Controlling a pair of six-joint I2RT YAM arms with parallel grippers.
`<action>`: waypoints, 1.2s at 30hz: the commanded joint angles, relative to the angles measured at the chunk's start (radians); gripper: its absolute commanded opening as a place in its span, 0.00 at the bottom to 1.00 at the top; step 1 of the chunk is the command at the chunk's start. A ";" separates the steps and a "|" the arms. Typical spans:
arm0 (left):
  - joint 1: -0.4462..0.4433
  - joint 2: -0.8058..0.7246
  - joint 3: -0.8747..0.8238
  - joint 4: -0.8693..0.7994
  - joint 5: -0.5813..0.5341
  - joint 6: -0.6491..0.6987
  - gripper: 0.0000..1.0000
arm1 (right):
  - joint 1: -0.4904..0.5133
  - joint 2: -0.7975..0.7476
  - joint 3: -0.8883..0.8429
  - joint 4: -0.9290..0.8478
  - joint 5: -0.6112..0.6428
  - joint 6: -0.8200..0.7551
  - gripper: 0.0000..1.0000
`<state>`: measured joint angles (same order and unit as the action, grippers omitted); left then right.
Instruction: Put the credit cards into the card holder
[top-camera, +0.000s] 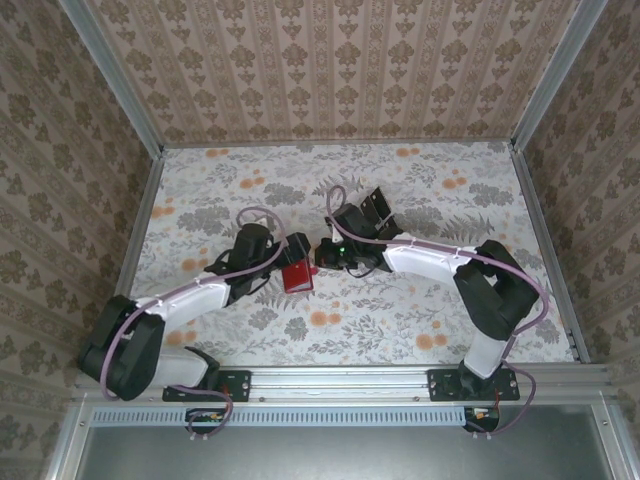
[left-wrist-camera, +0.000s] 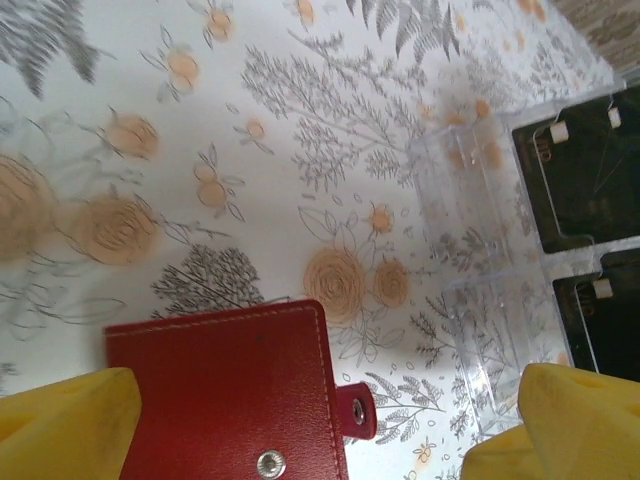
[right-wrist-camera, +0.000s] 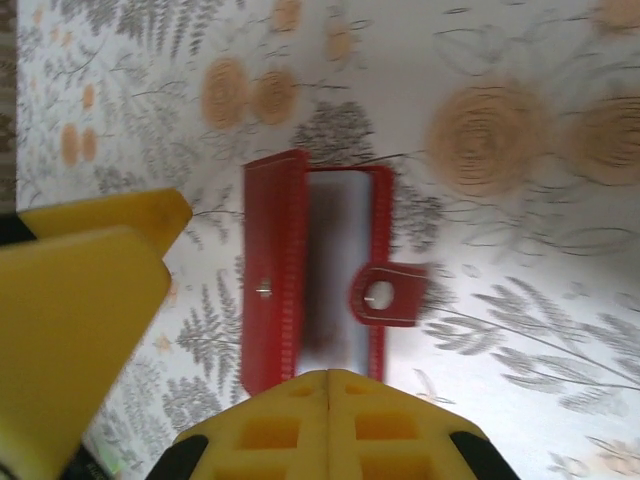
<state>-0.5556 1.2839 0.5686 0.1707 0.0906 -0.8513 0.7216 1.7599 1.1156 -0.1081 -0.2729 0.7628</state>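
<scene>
The red card holder (top-camera: 297, 277) lies mid-table, and my left gripper (top-camera: 287, 258) hangs over it, open. In the left wrist view its partly open cover (left-wrist-camera: 230, 390) with snap and strap tab sits low between the wide-apart yellow fingers (left-wrist-camera: 60, 425). My right gripper (top-camera: 322, 252) is just right of the holder. Its yellow tips (right-wrist-camera: 328, 385) are pressed together at the near end of the card holder (right-wrist-camera: 270, 270), whose covers stand slightly apart around a pale grey-blue face (right-wrist-camera: 345, 250). I cannot tell whether that face is a card or a pocket. Dark credit cards (left-wrist-camera: 575, 180) stand in a clear tray.
The clear plastic tray (top-camera: 370, 205) sits behind the right gripper, and its empty slots (left-wrist-camera: 470, 200) are close to the holder. A left finger (right-wrist-camera: 80, 310) shows beside the holder in the right wrist view. Patterned walls enclose the floral table (top-camera: 450, 190).
</scene>
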 joint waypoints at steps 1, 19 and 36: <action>0.048 -0.062 0.028 -0.113 0.022 0.054 1.00 | 0.015 0.029 0.049 -0.005 -0.023 -0.004 0.01; 0.184 0.037 0.191 -0.544 -0.044 0.309 1.00 | 0.077 0.117 0.061 0.010 -0.022 0.022 0.00; 0.168 0.133 0.258 -0.564 -0.043 0.385 1.00 | 0.085 0.223 0.076 0.028 -0.031 0.036 0.00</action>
<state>-0.3801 1.3952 0.7933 -0.3748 0.0517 -0.5095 0.8032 1.9564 1.1736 -0.0849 -0.2932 0.7891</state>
